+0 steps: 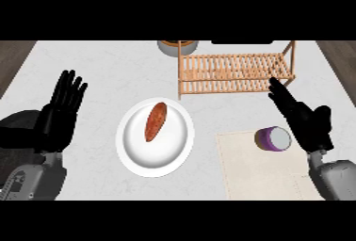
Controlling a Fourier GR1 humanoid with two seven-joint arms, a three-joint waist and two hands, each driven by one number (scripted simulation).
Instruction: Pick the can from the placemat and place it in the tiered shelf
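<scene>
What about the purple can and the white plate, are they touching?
Apart. The head view shows the can on the placemat, with a strip of bare counter between the placemat and the plate.

You are looking at a black left hand (57,117) and a black right hand (309,124), both showing long slender fingers, each joining a rounded grey casing: the left forearm (31,181) and right forearm (337,179).

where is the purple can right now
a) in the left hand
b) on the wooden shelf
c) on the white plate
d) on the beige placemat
d: the can stands on the placemat, next to the open right hand and well short of the tiered shelf.
</scene>
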